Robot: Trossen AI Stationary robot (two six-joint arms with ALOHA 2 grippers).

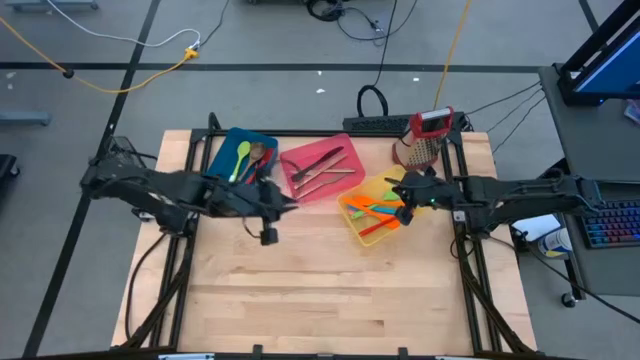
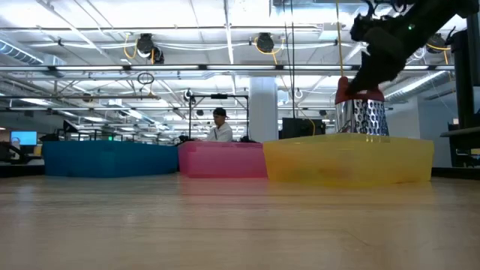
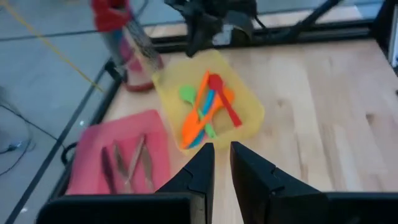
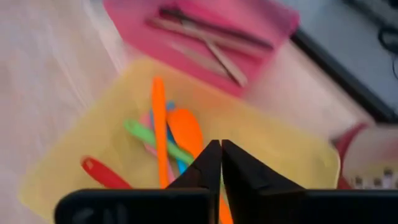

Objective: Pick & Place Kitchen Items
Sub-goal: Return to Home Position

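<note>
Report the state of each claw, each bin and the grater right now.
left claw: slightly open, empty, over the table.
right claw: shut, empty, over the yellow bin.
yellow bin: upright, holding coloured utensils.
pink bin: upright, holding cutlery.
blue bin: upright, holding a green utensil and others.
grater: upright on the table.

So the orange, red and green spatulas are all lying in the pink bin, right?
No. The colourful spatulas lie in the yellow bin, not the pink bin, which holds cutlery. The high view shows it.
</note>
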